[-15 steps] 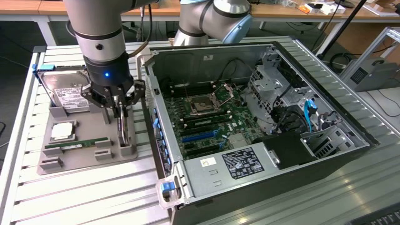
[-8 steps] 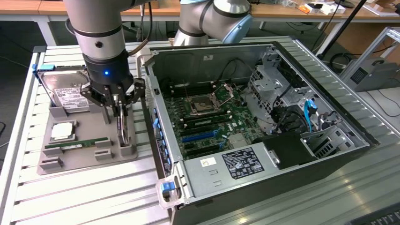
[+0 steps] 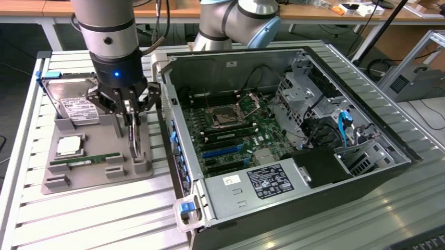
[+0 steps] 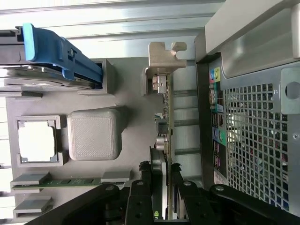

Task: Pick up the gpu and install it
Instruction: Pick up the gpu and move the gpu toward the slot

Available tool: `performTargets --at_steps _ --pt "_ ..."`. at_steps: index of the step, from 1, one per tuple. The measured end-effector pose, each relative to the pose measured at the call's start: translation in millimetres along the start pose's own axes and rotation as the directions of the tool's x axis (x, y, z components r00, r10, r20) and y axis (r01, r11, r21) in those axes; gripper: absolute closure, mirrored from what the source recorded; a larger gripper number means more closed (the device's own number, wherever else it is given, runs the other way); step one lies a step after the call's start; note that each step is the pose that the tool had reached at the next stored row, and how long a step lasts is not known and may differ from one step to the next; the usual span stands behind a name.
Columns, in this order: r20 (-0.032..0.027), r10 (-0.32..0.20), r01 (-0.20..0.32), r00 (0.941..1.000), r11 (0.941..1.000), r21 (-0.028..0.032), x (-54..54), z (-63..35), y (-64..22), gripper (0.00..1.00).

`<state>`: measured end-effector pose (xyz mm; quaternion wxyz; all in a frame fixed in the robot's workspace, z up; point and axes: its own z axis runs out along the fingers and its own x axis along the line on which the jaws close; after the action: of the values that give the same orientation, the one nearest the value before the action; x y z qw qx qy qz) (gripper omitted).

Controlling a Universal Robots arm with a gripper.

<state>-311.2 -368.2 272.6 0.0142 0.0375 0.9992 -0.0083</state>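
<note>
The gpu (image 3: 136,141) stands on edge in the grey holder tray (image 3: 97,179), a thin green board with a silver end bracket (image 4: 164,58). My gripper (image 3: 133,121) comes down on it from above. In the wrist view the black fingers (image 4: 140,199) sit against both faces of the gpu (image 4: 165,119), so the gripper (image 4: 159,199) is shut on the card. Its lower edge still looks level with the tray's slot. The open computer case (image 3: 389,151) lies just to the exterior view's right, its motherboard (image 3: 230,130) and blue expansion slots (image 3: 222,151) exposed.
The tray also holds a silver hard drive (image 3: 75,108) with a blue clip (image 4: 61,51), a processor chip (image 3: 70,146) and a slim memory stick (image 3: 87,160). The case's perforated rear wall (image 4: 255,140) stands close beside the card. Everything rests on a slatted metal table (image 3: 90,219).
</note>
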Motion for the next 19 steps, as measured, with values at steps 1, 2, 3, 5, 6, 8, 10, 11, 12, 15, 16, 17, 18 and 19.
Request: performTargets --at_steps 1,2,3,5,6,8,10,11,12,15,16,17,18,19 --pt "0.0001 0.0 0.0 1.0 1.0 -0.0001 -0.1 -2.9 0.0 0.73" --pt "-0.0001 0.0 0.0 1.0 1.0 0.0 -0.2 -6.7 -0.1 0.73" --pt "0.0 0.0 0.0 1.0 1.0 0.0 -0.3 -9.5 -0.1 0.73" --pt "0.0 0.0 0.0 1.0 1.0 0.0 -0.3 -10.5 -0.1 0.73" --pt "-0.0001 0.0 0.0 1.0 1.0 0.0001 -0.3 -11.4 -0.2 0.73" --pt "0.0001 0.0 0.0 1.0 1.0 0.0 -0.4 -12.4 -0.2 0.73" --pt "0.0 0.0 0.0 1.0 1.0 0.0 -0.4 -13.2 -0.2 0.73" --pt "-0.0001 0.0 0.0 1.0 1.0 0.0001 -0.4 -14.0 -0.2 0.73" --pt "-0.0001 0.0 0.0 1.0 1.0 0.0001 -0.4 -14.8 -0.2 0.73" --pt "0.0 0.0 0.0 1.0 1.0 0.0 -0.5 -17.2 -0.3 0.73" --pt "0.0 0.0 0.0 1.0 1.0 0.0 -0.5 -18.0 -0.3 0.73" --pt "-0.0001 0.0 0.0 1.0 1.0 0.0 -0.5 -18.6 -0.3 0.73" --pt "-0.0001 0.0 0.0 1.0 1.0 0.0 -0.5 -19.1 -0.3 0.73" --pt "0.0 0.0 0.0 1.0 1.0 0.0 -0.6 -19.7 -0.3 0.73"
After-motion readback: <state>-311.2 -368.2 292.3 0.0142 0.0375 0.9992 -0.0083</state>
